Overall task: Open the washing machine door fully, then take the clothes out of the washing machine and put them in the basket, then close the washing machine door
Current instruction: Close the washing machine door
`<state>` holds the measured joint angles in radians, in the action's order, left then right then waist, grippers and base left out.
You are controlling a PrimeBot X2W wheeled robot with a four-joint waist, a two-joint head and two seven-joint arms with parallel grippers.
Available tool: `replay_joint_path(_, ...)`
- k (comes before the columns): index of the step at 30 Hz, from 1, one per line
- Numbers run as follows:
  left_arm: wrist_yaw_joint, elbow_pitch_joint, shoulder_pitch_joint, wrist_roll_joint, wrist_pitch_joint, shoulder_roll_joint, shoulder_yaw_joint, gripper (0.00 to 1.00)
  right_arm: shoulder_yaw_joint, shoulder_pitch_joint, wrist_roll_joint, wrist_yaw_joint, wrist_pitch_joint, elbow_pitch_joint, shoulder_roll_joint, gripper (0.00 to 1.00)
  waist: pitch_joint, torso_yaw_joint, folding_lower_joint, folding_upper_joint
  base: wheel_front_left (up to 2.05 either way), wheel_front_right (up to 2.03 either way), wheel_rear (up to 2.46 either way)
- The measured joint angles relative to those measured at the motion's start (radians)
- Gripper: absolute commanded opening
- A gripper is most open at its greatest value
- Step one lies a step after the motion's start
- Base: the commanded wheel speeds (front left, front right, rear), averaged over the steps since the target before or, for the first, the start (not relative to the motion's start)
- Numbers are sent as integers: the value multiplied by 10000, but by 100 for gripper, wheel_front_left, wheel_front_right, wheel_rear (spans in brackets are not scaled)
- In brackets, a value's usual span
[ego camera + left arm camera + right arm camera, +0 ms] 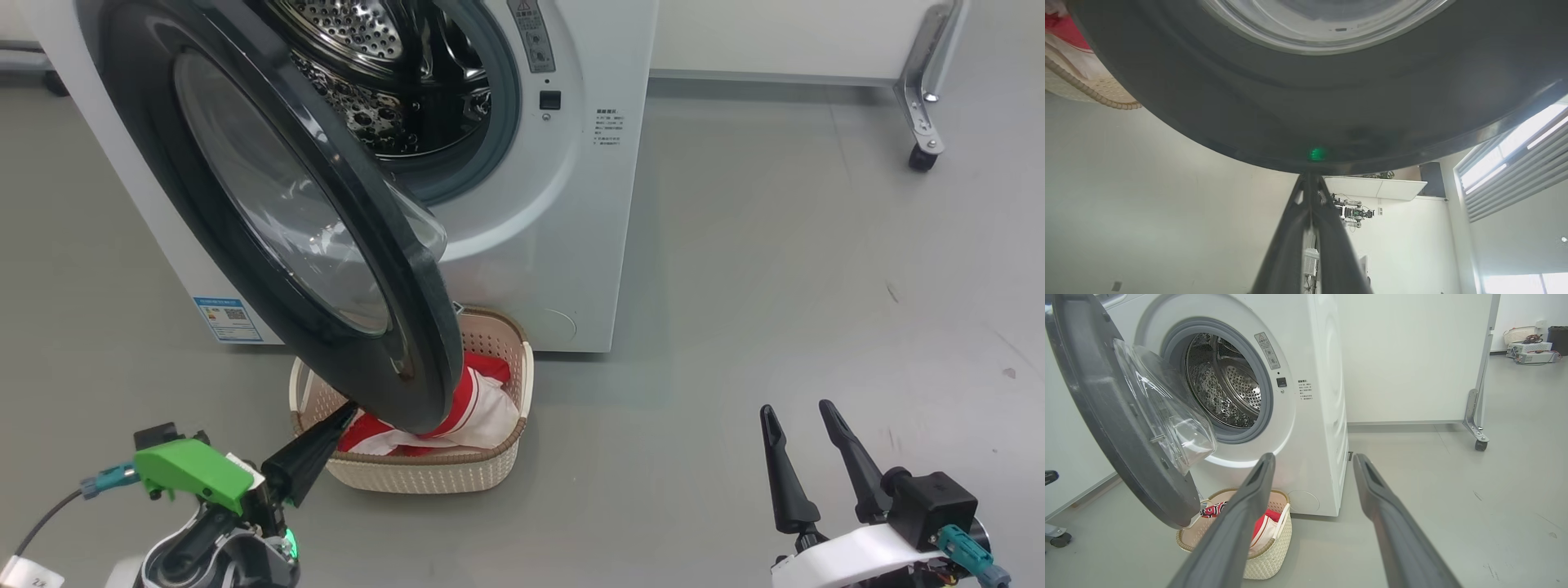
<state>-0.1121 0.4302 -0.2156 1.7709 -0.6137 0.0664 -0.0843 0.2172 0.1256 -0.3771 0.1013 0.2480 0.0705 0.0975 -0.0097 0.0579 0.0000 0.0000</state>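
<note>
The washing machine door point(420, 343) hangs part-way open over the basket point(424, 474). My left gripper point(349, 408) is shut with nothing in it, its tips touching the lower edge of the door's black rim point(1306, 122); the left wrist view shows the left gripper point(1309, 176) pressed there. Red and white clothes point(482, 408) lie in the basket. The washing machine point(555, 245) shows bare metal in its drum point(1224, 384). My right gripper point(796, 407) stands open and empty over the floor, well right of the basket. The right wrist view shows that gripper point(1313, 457), the door point(1106, 416), the basket point(1265, 559) and the clothes point(1263, 533).
A white partition on a castor point(922, 155) stands behind and right of the machine. Grey floor stretches to the right. A dark wheel point(1059, 539) sits at the far left, and a pale basket and boxes point(1523, 339) lie far back right.
</note>
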Motion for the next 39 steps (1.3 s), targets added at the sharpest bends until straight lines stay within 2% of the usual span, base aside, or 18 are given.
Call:
replay_joint_path(7,-81,-531,529,-1739,1104,589,-263,0,-176,107,-10,-73,12,-249,0,100,-179,247,0,0,0,0,0)
replay_joint_path(11,-86,-951,758,-2957,2094,890,-330,0,-230,189,-10,-75,12,-347,2,100,-223,373,0,0,0,0,0)
replay_joint_path(13,-86,-1292,871,-3685,2748,1072,-334,0,-221,226,-10,-73,12,-376,10,100,-240,421,0,0,0,0,0)
replay_joint_path(17,-86,-2079,956,-5691,3988,1802,-688,0,-219,238,-10,-73,13,-464,12,100,-236,463,0,0,0,0,0)
replay_joint_path(20,-86,-2297,1071,-6199,4531,1824,-886,0,-217,248,-10,-73,13,-495,10,100,-228,483,0,0,0,0,0)
replay_joint_path(27,-88,-2713,1658,-8247,6427,2140,-1718,0,-215,272,-10,-71,13,-577,8,100,-203,512,0,0,0,0,0)
replay_joint_path(36,-90,-2481,2093,-10613,8809,2441,-2422,0,-226,320,-10,-71,13,-648,-4,100,-185,463,0,0,0,0,0)
replay_joint_path(39,-92,-2336,2198,-10882,8774,2468,-2608,0,-226,352,-10,-71,13,-658,-8,100,-175,451,0,0,0,0,0)
